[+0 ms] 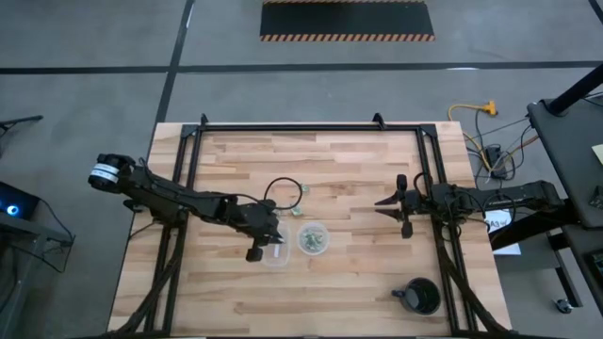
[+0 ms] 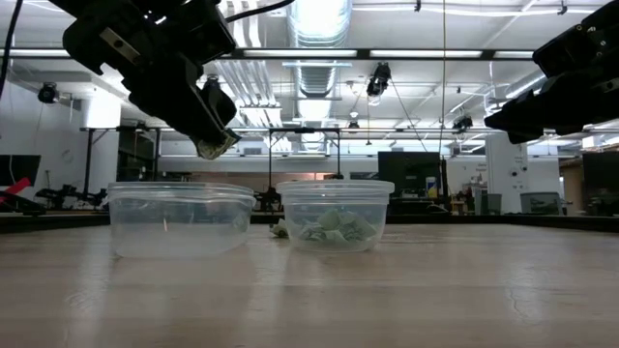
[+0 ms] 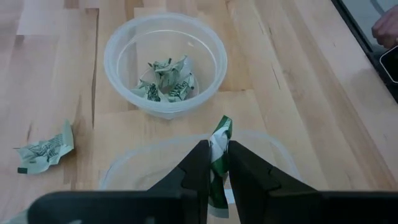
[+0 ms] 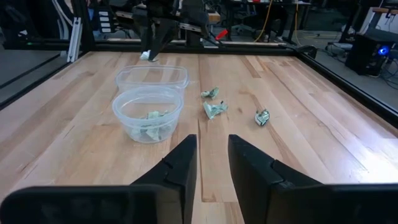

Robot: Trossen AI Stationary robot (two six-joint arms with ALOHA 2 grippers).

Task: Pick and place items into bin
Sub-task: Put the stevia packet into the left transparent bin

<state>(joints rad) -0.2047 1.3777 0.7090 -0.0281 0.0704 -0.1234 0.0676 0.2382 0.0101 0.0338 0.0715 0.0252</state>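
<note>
My left gripper point(image 3: 217, 155) is shut on a crumpled pale green piece point(image 3: 221, 129) and hovers above an empty clear rectangular tub point(image 3: 140, 158); the low view shows this gripper point(image 2: 211, 143) above that tub point(image 2: 179, 220). A clear cup point(image 3: 165, 62) just beyond it holds several green pieces point(image 3: 165, 81). Loose pieces lie on the table: two in the left wrist view point(image 3: 45, 149), three in the right wrist view point(image 4: 214, 109). My right gripper point(image 4: 212, 155) is open and empty, clear of the table toward its right side point(image 1: 388, 204). My left gripper pinches the green piece between its two fingers, on its middle point(image 3: 217, 163). One end point(image 3: 222, 124) sticks out past the fingertips. The fingers slant down over the empty tub, and the piece is lifted clear of tub and table.
A black mug-like object point(image 1: 421, 296) stands near the front right. A thin dark cable loop point(image 1: 285, 193) lies behind the tub and cup. A black frame point(image 1: 311, 127) runs along the table's far and side edges. Bare wood lies between the cup and my right gripper.
</note>
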